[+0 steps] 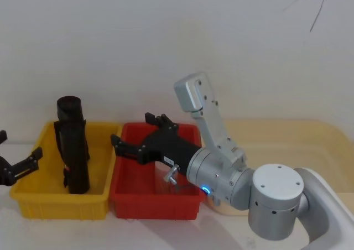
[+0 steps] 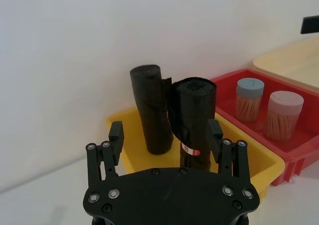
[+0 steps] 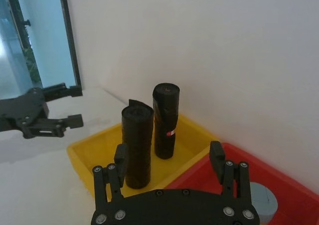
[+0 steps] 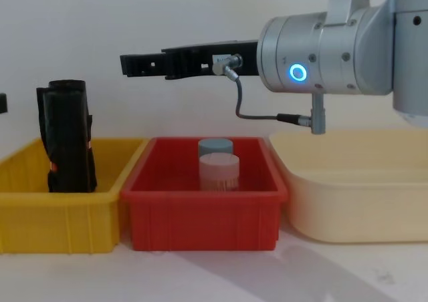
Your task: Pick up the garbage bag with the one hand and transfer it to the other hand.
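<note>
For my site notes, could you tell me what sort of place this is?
Probably a lab test bench: a bare white wall, a white table, and a yellow bin, red bin and cream tub set in a row.

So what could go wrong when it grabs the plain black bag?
The marked roll stands beside the garbage bag, nearer the open left gripper, so it might grab the wrong one or tip both. The right gripper hovers above the red bin, so a fumbled handover could hit the jars.
</note>
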